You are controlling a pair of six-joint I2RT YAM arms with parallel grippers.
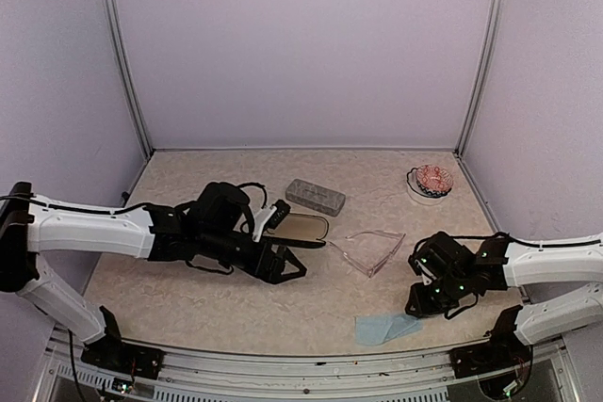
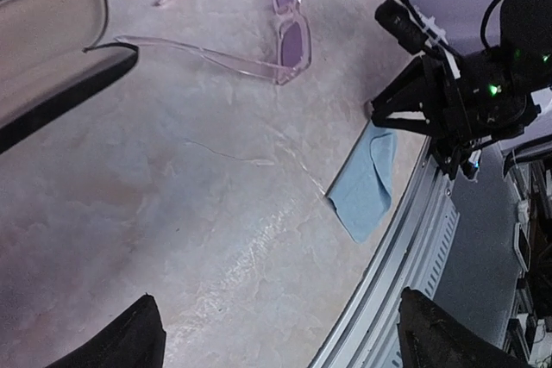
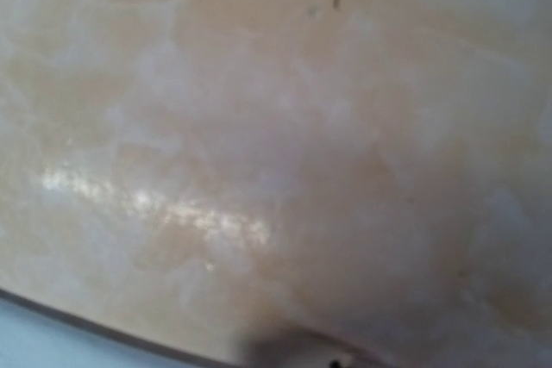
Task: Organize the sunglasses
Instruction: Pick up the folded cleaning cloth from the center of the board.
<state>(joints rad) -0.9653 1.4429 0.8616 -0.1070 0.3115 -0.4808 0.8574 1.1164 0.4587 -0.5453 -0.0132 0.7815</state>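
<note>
The clear sunglasses (image 1: 367,249) lie unfolded on the table (image 1: 311,313), just beside the open black case (image 1: 303,229), probably so that they can go into it. I cannot find the dark pair. The left arm is stretched low across the table. The left gripper (image 2: 276,316) faces the clear pair, its 2 fingers spread wide with nothing between them. The right arm is bent, and the right gripper (image 1: 429,300) points down near the blue cloth (image 1: 386,329). Whether its jaws are apart I cannot tell.
</note>
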